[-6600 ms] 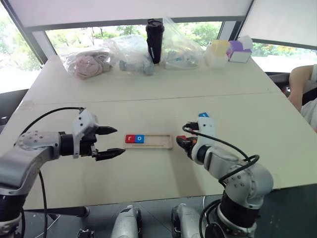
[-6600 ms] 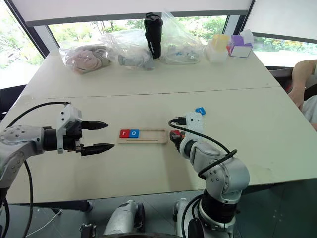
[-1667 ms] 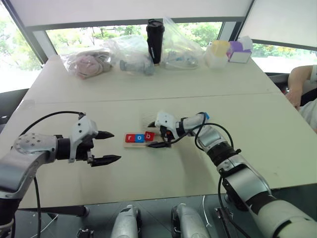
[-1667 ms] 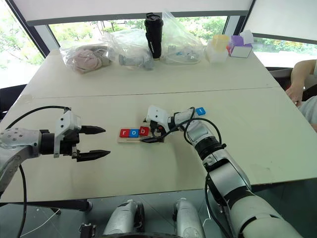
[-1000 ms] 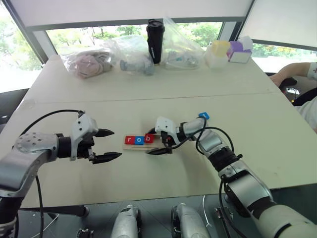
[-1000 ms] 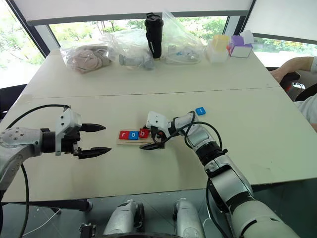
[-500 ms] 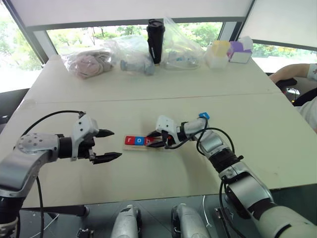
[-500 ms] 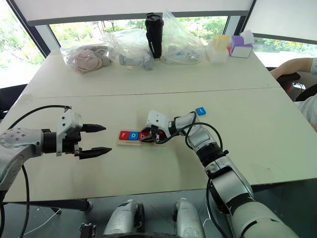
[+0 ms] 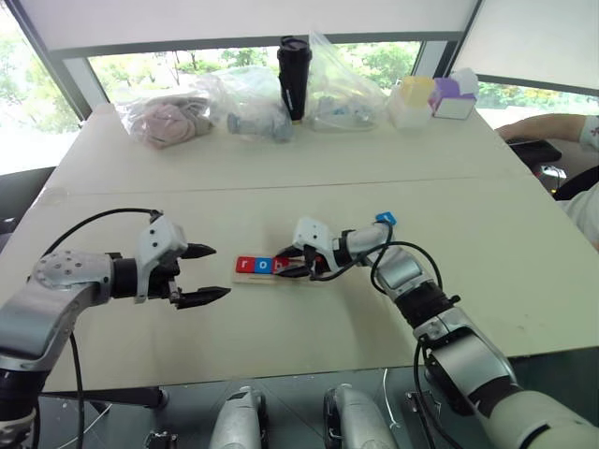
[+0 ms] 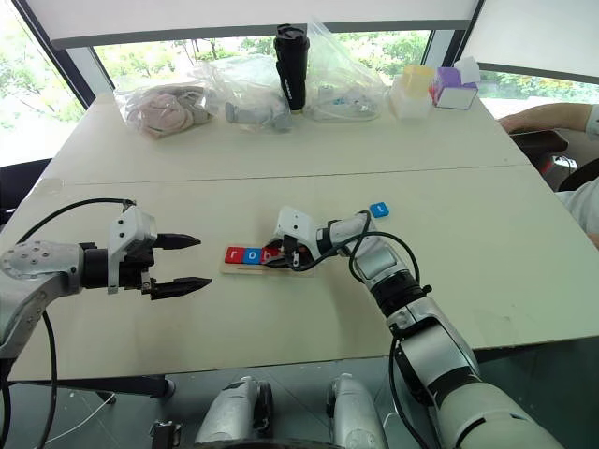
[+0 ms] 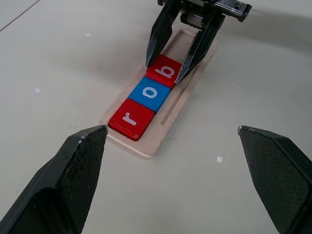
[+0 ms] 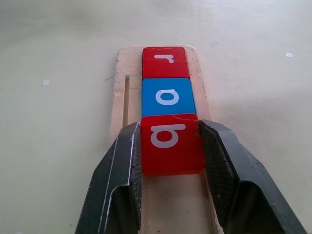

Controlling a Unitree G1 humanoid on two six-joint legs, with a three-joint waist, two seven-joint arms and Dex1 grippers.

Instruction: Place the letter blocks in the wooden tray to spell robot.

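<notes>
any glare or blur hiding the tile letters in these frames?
Right wrist view: the r, o and b tiles are sharp and evenly lit, no glare. Left wrist view: letters crisp, the left gripper's fingers near the lens are soft. Eye views: windows blow out bright, the wooden tray is legible but small.

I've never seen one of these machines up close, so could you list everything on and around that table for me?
letter blocks in tray: three, red r, blue o, red b, touching in a row
loose letter block: one, blue, on the table beyond the right arm
wooden tray: one, pale, mid-table
plastic bags: several, clear, far edge
tumbler: one, black, upright among the bags
boxes: two, one yellow, one purple, far right corner
person's arm: one, at the right edge
left pincer: open, hovering left of the tray
right pincer: closed on the red b
</notes>
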